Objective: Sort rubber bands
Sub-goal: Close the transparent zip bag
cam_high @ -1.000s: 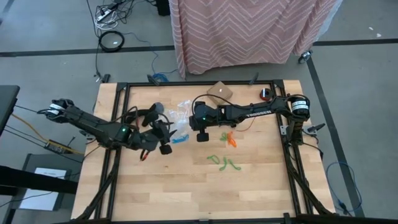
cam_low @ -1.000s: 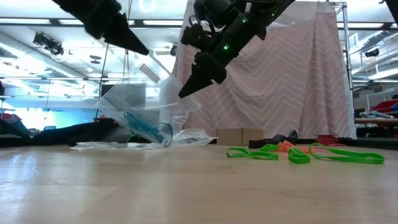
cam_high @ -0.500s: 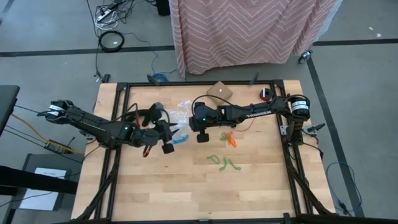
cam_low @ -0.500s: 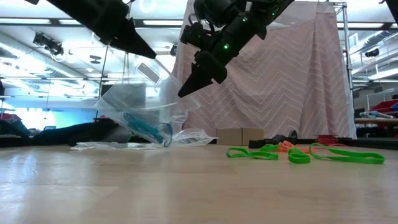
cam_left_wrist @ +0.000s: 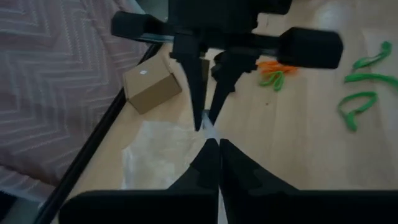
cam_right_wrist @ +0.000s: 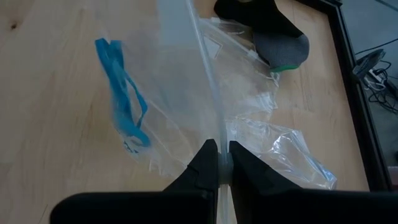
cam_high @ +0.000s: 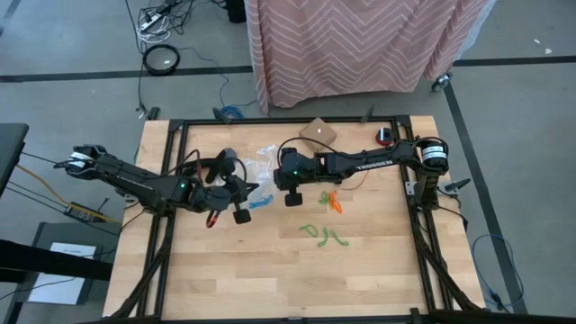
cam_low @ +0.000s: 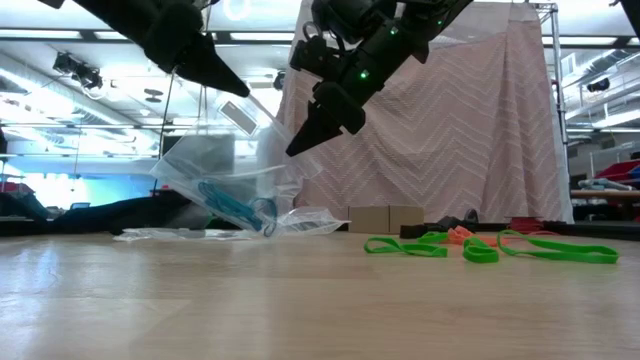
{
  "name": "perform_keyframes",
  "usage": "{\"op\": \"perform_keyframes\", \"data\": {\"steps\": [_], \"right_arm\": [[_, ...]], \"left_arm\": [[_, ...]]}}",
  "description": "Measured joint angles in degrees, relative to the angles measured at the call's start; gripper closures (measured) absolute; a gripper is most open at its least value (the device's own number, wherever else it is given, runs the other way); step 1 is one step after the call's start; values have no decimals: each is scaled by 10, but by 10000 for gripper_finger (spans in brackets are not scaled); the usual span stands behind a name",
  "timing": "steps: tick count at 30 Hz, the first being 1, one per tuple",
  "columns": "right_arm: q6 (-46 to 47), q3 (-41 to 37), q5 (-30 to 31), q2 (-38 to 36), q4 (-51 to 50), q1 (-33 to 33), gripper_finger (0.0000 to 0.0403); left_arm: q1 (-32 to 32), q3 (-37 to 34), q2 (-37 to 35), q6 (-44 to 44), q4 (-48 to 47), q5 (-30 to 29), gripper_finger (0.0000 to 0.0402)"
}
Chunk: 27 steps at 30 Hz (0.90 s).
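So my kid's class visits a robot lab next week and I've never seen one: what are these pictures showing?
Two dark robot arms work at a wooden table. One picture looks straight down, one looks level across the tabletop, and two come from cameras on the arms' wrists. The left tool and the right tool are both shut on the top edge of a clear plastic bag, which hangs between them with blue rubber bands inside. Green rubber bands and orange rubber bands lie loose on the wood. A small cardboard box sits at the far edge.
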Motion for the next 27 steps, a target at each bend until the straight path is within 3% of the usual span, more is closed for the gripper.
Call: {"op": "perform_keyframes", "data": {"steps": [6,27], "right_arm": [[-9,0,-1,0,2,0,385],[-8,3,-3,-2,10,-2,383]], "left_arm": [[0,0,0,1,-35,-48,399],[0,0,-31,51,-74,-102,401]]}}
